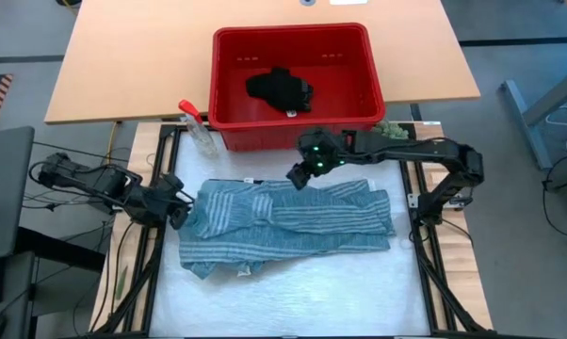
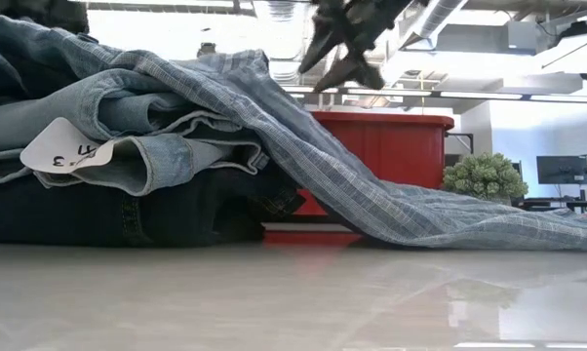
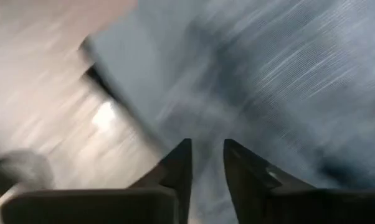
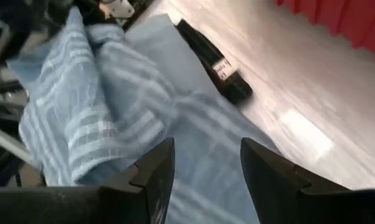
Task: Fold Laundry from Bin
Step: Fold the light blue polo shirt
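Two grippers work at one striped shirt (image 1: 288,224), which lies spread across the middle of the white worktop (image 1: 293,301), on top of denim jeans (image 2: 128,156) and a dark navy piece (image 2: 128,219) that show in the low view. The left gripper (image 1: 178,209) sits at the shirt's left edge, near the worktop's left side, its fingers (image 3: 178,165) a narrow gap apart with nothing seen between them. The right gripper (image 1: 299,175) hangs above the shirt's rear edge, just in front of the red bin (image 1: 298,83), its fingers (image 4: 156,165) parted fairly wide and empty.

Risk, as I judge it: with neither gripper holding cloth, the shirt may slump out of whatever fold it has, since its near left corner already looks bunched. A fresh pinch could also catch the jeans beneath and drag the whole pile. The right arm works close to the bin's front wall and the spray bottle (image 1: 197,127) at the bin's left front corner, so a wide swing might knock either.

Count: one shirt, one pair of jeans, one navy piece, one small black piece (image 1: 279,89) left in the bin, one bin, one bottle.
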Controlling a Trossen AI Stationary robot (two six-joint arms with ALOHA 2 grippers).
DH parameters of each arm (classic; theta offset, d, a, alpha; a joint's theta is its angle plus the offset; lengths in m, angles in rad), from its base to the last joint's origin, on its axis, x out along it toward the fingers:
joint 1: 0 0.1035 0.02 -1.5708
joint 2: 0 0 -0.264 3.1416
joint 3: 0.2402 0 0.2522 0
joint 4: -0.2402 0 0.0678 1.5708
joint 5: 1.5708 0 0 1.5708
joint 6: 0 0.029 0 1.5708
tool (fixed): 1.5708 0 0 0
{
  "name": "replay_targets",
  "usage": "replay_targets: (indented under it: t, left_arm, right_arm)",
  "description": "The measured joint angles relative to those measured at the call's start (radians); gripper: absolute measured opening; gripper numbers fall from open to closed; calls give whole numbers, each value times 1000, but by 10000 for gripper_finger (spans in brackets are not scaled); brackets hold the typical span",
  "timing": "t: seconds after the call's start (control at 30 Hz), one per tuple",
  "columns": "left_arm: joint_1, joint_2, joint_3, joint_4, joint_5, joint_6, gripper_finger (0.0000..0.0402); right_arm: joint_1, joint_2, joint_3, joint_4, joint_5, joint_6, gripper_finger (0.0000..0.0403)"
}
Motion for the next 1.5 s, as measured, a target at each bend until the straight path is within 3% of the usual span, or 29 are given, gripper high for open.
replay_targets:
  t: [0.2, 0.33, 0.47, 0.57, 0.67, 0.87, 1.03, 1.2, 1.3, 1.5]
  left_arm:
    - [0, -7, 106, -283, 81, -141, 126]
    - [-1, -6, 207, -337, 64, -175, 137]
    - [-1, -1, 262, -192, -108, -130, 137]
    - [-1, 27, 243, 101, -223, 64, 137]
    - [11, 109, 219, 364, -259, 290, 137]
    - [69, 317, 217, 581, -185, 468, 137]
    - [122, 449, 216, 587, -62, 456, 137]
    - [138, 503, 216, 651, 20, 463, 137]
    - [138, 506, 216, 659, 30, 463, 137]
    - [125, 506, 217, 623, 31, 449, 137]
  right_arm:
    - [95, -163, -102, -173, 195, -1, 207]
    - [128, -318, -298, -196, 208, 149, 207]
    - [151, -462, -497, -200, 212, 322, 209]
    - [156, -538, -610, -197, 211, 405, 220]
    - [136, -589, -694, -208, 213, 464, 238]
    - [75, -589, -811, -370, 220, 531, 265]
    - [36, -575, -872, -380, 214, 528, 267]
    - [13, -577, -918, -367, 189, 523, 267]
    - [-8, -576, -973, -289, 149, 522, 267]
    - [-24, -581, -1121, 108, 38, 551, 267]
